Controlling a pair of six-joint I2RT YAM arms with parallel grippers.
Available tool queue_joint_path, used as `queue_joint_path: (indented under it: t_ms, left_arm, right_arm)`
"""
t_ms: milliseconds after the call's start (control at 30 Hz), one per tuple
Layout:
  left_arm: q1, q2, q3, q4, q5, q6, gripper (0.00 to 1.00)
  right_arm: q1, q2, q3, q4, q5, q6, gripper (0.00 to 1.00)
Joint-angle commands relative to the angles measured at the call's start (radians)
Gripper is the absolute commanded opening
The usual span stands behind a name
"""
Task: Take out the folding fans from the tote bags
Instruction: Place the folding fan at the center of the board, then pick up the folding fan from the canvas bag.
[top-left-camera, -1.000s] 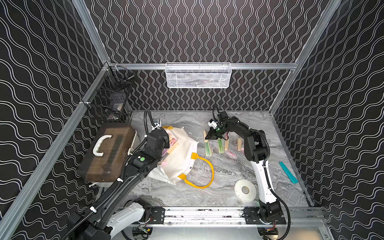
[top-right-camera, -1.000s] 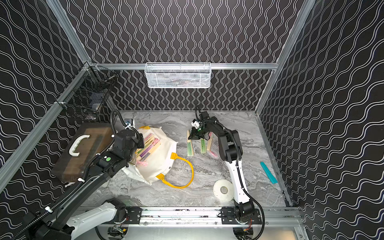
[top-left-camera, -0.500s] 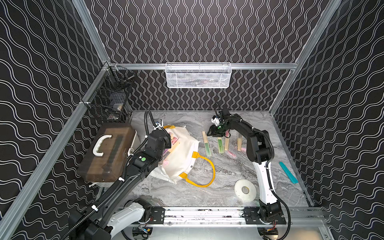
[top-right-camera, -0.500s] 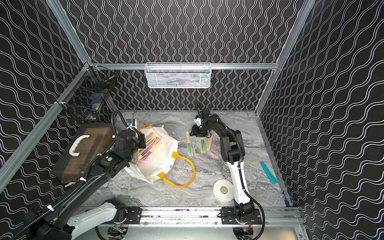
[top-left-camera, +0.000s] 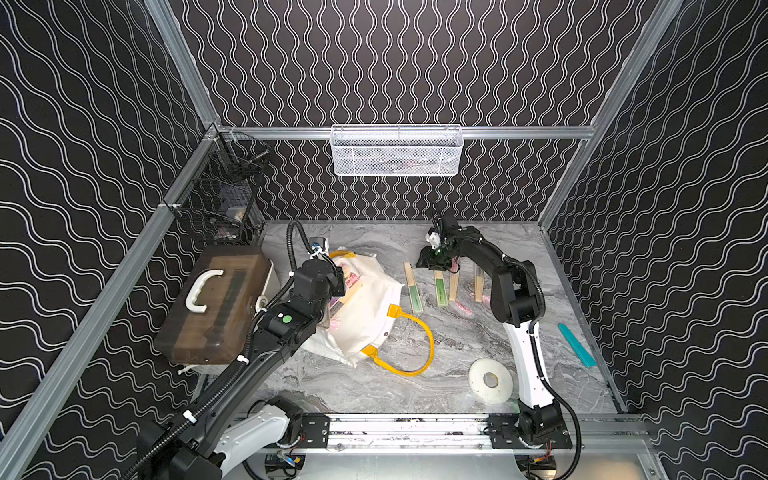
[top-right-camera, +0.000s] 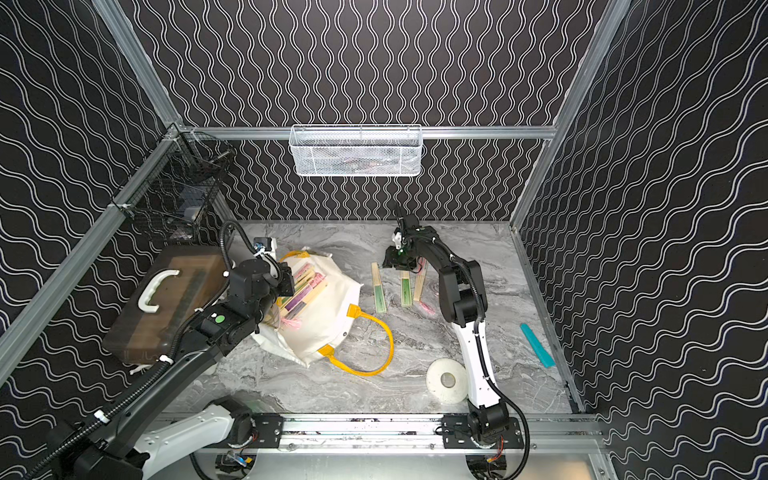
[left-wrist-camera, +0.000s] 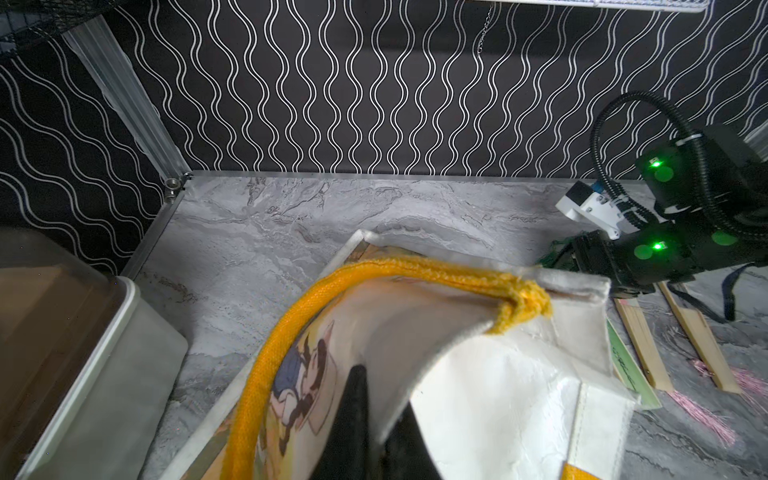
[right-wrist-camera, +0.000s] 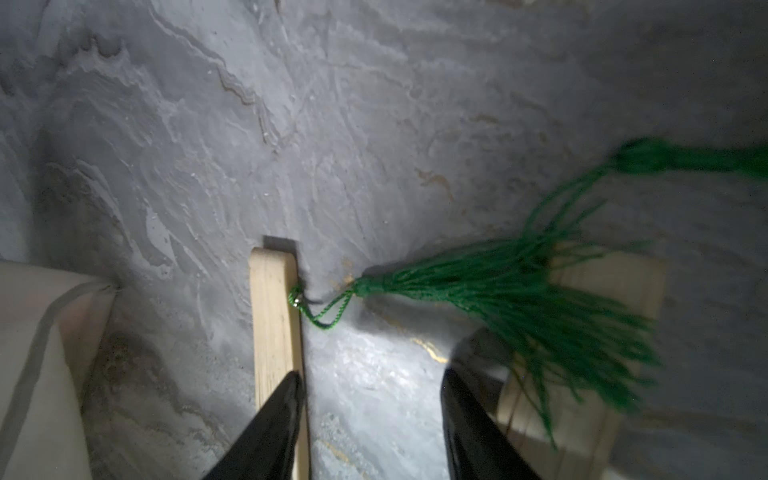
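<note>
A white tote bag (top-left-camera: 374, 320) (top-right-camera: 332, 328) with yellow handles lies on its side left of centre. My left gripper (top-left-camera: 338, 282) (left-wrist-camera: 380, 399) is shut on the tote bag's upper rim (left-wrist-camera: 415, 340) and lifts the mouth. Several folding fans (top-left-camera: 351, 286) (top-right-camera: 305, 282) show inside it. More folding fans (top-left-camera: 413, 286) (top-right-camera: 405, 289) lie in a row on the table. My right gripper (top-left-camera: 432, 264) (right-wrist-camera: 372, 376) hangs open over their far ends with nothing between its fingers. A tan fan (right-wrist-camera: 274, 311) with a green tassel (right-wrist-camera: 519, 299) lies beside one finger.
A brown-lidded box (top-left-camera: 216, 307) with a white handle stands left of the bag. A white tape roll (top-left-camera: 490, 380) lies near the front, a teal bar (top-left-camera: 577, 345) by the right wall. A white wire basket (top-left-camera: 397, 151) hangs on the back wall and a black one (top-left-camera: 220, 199) in the left corner.
My right gripper has opened and let go of the green-tasselled fan, which now lies on the table. The left arm still holds the bag's rim.
</note>
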Motion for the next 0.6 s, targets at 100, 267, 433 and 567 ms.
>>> queue_joint_path:
  t_ms: [100,267,433,567]
  left_arm:
    - [0.002,-0.012,-0.004,0.077,0.014,-0.016,0.0]
    - [0.001,-0.038,-0.04,0.11,0.073,-0.018,0.0]
    - [0.001,-0.063,-0.083,0.14,0.139,-0.026,0.0]
    - [0.001,-0.064,-0.094,0.143,0.16,-0.033,0.0]
  right_arm:
    - [0.001,0.074,0.071,0.014,0.062,0.029,0.56]
    - [0.003,0.153,0.179,0.027,0.095,0.05,0.57]
    - [0.004,0.199,0.235,0.109,0.072,0.075,0.59]
    - [0.007,0.202,0.32,0.095,0.062,0.076,0.58]
